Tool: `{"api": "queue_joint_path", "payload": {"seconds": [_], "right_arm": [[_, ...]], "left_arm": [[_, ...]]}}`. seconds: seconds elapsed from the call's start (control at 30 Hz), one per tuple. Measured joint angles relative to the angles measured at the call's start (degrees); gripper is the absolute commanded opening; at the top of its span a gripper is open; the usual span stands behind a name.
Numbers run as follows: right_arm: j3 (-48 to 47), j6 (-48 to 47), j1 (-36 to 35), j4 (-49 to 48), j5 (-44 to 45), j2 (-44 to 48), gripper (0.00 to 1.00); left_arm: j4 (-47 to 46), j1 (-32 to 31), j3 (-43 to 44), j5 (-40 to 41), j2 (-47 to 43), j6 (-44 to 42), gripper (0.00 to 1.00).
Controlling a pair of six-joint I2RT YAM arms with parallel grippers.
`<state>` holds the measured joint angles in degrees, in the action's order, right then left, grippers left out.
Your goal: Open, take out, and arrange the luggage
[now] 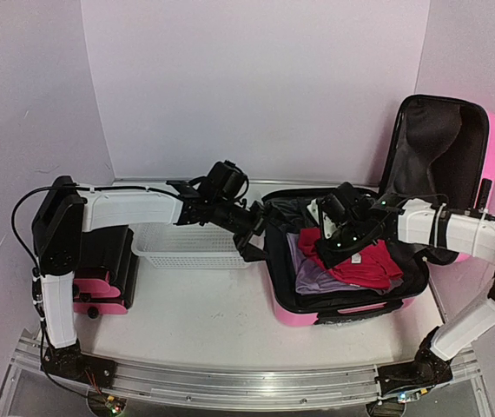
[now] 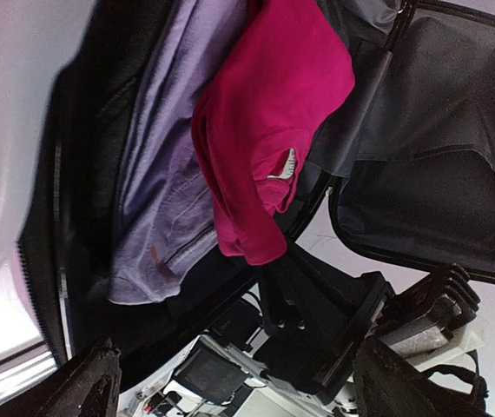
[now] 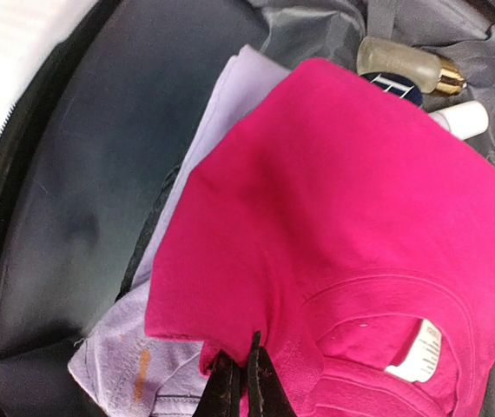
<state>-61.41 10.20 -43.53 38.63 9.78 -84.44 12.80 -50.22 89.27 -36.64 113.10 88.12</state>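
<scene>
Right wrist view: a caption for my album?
Right gripper pinching a pink shirt over a lilac garment in the suitcase.

- A white rectangular mesh plastic basket (image 1: 187, 246) stands on the white tabletop (image 1: 204, 317), close to the pale back wall (image 1: 256, 87).
- A folded magenta cotton T-shirt (image 3: 343, 226), white neck label showing, lies on top of a pale lilac fabric garment (image 3: 230, 95), which sticks out from under it on one side and bears a small orange mark near its hem.
- A clear glass bottle with a gold cap (image 3: 404, 62) lies on its side at the shirt's edge, a white plastic tube (image 3: 460, 120) just beside it.
- A silver metal rail (image 1: 230, 382) runs along the table's near edge.
- A small pink-and-black case (image 1: 113, 284) sits at the table's left, partly hidden.
</scene>
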Motion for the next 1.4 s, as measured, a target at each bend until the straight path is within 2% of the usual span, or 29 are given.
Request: {"api": "queue_joint_path", "payload": {"seconds": [0.5, 0.73, 1.0, 1.2, 1.4], "right_arm": [[5.18, -1.05, 1.51, -4.74, -2.05, 6.03, 0.0], [6.54, -1.51, 1.51, -6.08, -2.32, 7.76, 0.0], [8.2, -1.53, 1.51, -7.56, -2.56, 10.08, 0.0], [9.53, -1.55, 1.51, -8.13, -2.71, 12.02, 0.0], [10.23, -1.6, 1.51, -8.33, -2.89, 13.66, 0.0]], "left_arm": [[-2.38, -5.66, 13.4, 5.35, 13.11, 13.88, 0.92], [-2.89, -6.19, 17.68, 7.89, 16.35, 15.67, 0.74], [-3.8, -8.0, 20.7, 10.88, 19.8, 15.93, 0.75], [-3.61, -8.63, 24.09, 12.5, 23.23, 15.32, 0.56], [-2.54, -8.72, 26.6, 13.84, 25.22, 13.62, 0.49]]}}
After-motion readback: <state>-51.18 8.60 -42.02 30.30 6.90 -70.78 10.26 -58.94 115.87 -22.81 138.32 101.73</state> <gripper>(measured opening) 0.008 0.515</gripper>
